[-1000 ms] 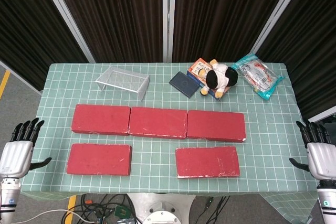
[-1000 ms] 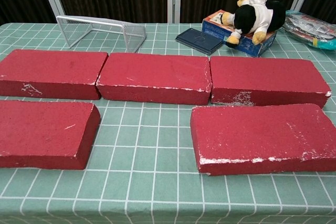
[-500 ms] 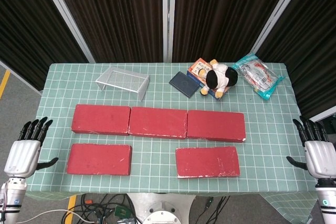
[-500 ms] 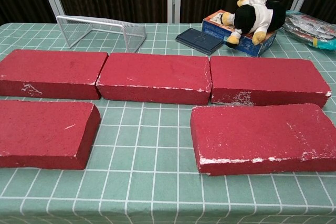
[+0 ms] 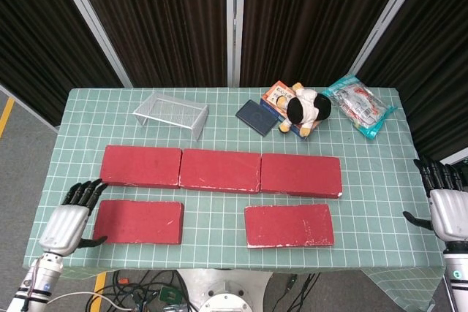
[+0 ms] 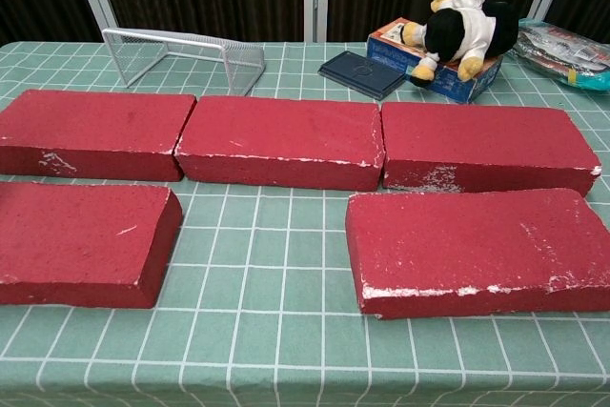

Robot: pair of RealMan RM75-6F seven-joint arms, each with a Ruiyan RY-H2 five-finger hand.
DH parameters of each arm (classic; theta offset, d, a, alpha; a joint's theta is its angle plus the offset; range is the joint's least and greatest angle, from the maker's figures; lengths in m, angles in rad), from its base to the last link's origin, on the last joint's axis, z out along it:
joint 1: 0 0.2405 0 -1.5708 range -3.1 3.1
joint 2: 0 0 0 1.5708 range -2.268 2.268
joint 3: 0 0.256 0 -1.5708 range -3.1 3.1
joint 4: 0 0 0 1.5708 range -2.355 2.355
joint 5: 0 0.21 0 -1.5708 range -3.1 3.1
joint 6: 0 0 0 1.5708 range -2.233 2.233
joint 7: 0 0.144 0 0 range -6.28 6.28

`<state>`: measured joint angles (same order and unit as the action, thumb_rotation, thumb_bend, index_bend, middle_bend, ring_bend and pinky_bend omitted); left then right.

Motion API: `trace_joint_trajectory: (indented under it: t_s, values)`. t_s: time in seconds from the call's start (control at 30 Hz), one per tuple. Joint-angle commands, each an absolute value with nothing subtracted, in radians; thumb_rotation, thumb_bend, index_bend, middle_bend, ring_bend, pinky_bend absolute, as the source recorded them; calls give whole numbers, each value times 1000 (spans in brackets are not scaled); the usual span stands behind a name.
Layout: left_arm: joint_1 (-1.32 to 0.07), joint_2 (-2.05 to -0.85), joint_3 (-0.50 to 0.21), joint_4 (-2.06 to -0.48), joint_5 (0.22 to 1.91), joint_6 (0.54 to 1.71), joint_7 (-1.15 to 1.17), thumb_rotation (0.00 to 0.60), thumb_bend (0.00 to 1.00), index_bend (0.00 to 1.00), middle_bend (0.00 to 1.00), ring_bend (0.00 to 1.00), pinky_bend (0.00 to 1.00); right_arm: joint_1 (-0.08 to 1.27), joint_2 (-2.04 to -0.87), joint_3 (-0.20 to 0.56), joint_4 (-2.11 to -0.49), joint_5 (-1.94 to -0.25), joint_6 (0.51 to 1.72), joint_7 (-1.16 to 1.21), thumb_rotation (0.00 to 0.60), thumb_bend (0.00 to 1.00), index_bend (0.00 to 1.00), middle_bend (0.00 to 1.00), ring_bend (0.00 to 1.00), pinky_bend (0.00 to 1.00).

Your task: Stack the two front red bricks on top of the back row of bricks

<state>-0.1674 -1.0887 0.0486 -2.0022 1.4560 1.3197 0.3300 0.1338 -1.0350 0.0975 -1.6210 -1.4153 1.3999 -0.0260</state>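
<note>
Green checked tablecloth; dark curtains, perhaps corrugated.

Two front red bricks are lying flat and well apart: the left front brick and the right front brick, whose edges are showing white scuffs. The back row of bricks is sitting end to end behind them, nothing stacked yet.

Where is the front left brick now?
In the head view, the front left brick lies near the table's front edge, below the back row, beside the left hand.
</note>
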Motion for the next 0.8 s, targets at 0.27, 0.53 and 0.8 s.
trace_joint_trajectory:
  t_s: [0.27,0.53,0.8]
  values:
    - [-236,-1174,55,-2061,1407,1192,428,600,0,36,21,0,0,151,-1027,108,-1639,-1417,1387,-30,600,21,0,0,0,0]
    - [-282,-1224,53,-2052,1348,1123,482,600,0,35,21,0,0,154,-1026,105,-1635,-1416,1373,-6,600,21,0,0,0,0]
    - [-325,-1282,35,-2017,1283,1090,535,600,0,36,21,0,0,154,-1035,103,-1613,-1412,1368,7,600,35,0,0,0,0]
